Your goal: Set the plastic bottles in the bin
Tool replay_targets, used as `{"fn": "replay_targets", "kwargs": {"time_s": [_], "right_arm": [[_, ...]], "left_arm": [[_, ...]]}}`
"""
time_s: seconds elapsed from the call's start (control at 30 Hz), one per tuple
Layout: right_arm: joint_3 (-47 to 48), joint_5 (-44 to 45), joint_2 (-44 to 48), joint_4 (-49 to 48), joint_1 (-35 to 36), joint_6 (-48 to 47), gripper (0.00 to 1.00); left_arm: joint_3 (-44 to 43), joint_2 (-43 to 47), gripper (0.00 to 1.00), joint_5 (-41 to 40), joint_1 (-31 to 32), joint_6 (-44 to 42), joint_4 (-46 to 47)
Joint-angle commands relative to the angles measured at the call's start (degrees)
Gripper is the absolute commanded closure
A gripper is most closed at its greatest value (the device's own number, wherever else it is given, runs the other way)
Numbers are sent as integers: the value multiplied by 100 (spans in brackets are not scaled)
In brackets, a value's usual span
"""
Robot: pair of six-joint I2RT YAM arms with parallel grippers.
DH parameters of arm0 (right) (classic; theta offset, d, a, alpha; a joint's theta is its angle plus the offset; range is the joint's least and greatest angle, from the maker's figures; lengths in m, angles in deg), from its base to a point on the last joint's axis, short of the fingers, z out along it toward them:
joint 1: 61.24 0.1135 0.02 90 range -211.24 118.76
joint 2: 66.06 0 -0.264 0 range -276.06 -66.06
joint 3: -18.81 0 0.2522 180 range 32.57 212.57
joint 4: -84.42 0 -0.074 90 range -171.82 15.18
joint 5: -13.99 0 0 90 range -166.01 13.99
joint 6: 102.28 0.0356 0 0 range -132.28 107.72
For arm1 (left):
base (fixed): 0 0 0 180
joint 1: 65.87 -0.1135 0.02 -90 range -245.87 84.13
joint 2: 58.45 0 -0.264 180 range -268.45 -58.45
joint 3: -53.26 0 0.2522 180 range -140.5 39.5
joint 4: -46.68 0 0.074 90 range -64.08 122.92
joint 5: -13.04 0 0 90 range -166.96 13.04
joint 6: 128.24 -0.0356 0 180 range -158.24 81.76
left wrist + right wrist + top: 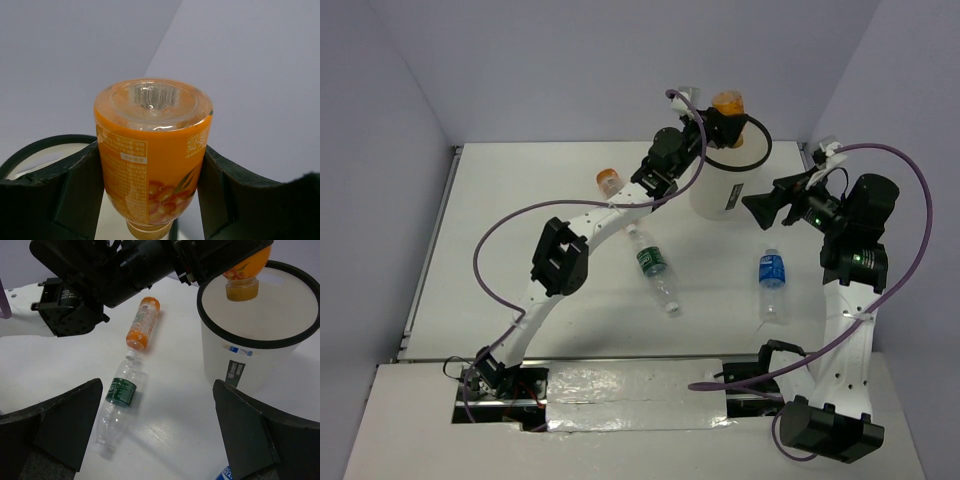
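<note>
Orange bottle clamped cap-down in left gripper over bin, upper right; right gripper apart beside it; green-label bottle lies centre.

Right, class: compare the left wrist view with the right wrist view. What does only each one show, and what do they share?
Only the left wrist view: the held orange bottle up close, with its clear base and printed label, and the fingers of the left end effector pressed on its sides.
Only the right wrist view: a second orange bottle and a green-label bottle lying on the table, the dark label on the bin, and the open right end effector.
Both: the held bottle, neck down over the bin's black rim.
</note>
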Motion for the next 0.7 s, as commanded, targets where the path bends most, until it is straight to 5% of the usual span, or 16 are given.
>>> {"fn": "replay_targets", "kwargs": {"time_s": [0.0,0.07,0.23,0.53,0.67], "right_arm": [[-54,44,95,-193,-65,89,1],[-46,61,69,-43,-65,28,1],[60,-9,-63,475,-74,-314,0],[279,254,-335,1598,-65,-972,0],[350,1191,-555,2346,-65,-1545,0]], "left_arm": [[-259,-64,42,-464,-123,-381,112],[-302,-90,23,-587,-115,-337,-63],[-399,-64,1,-658,-115,-363,-398],[-312,374,1,-447,-115,-669,-504],[240,1171,1,-368,-158,-1162,-574]]}}
